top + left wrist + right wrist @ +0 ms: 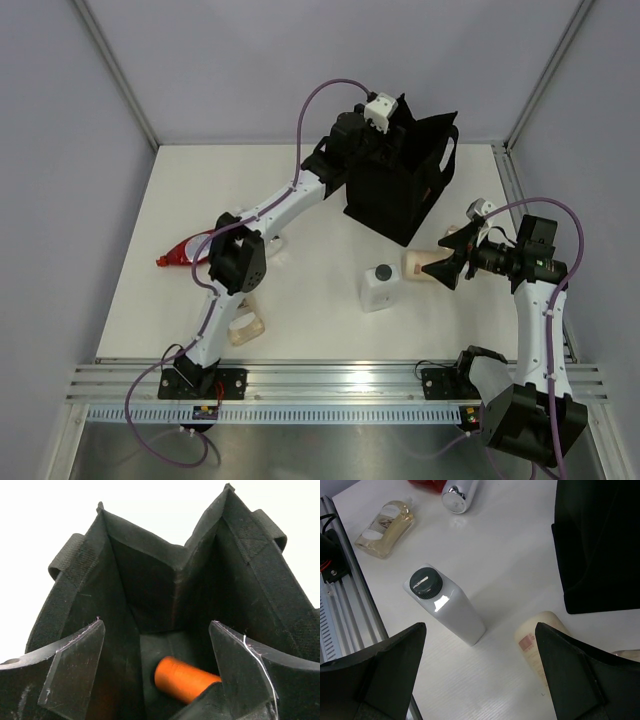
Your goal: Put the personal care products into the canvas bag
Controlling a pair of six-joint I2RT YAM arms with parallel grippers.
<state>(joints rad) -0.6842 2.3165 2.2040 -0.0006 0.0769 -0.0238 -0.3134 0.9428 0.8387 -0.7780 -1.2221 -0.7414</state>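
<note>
Bag (pixel 400 190) stands upright at the far side of the tabletop (pixel 230 190), and we see the left claw (pixel 385 125) hanging over its open mouth. From the left wrist, that claw (pixel 156 625) is spread wide and holds nothing; the orange bottle (pixel 182 679) lies on its side on the bag's floor below the fingers. The right claw (pixel 455 255) is spread wide too and empty, hovering just right of the beige bottle (pixel 422 266), which lies near the bag's front corner. Beside it the white bottle (pixel 378 287) stands upright. The clear bottle (pixel 245 328) lies near the left arm's base. The red tube (pixel 180 255) lies at far left. In the right wrist view we find the silver cylinder (pixel 460 492) next to the tube.
</note>
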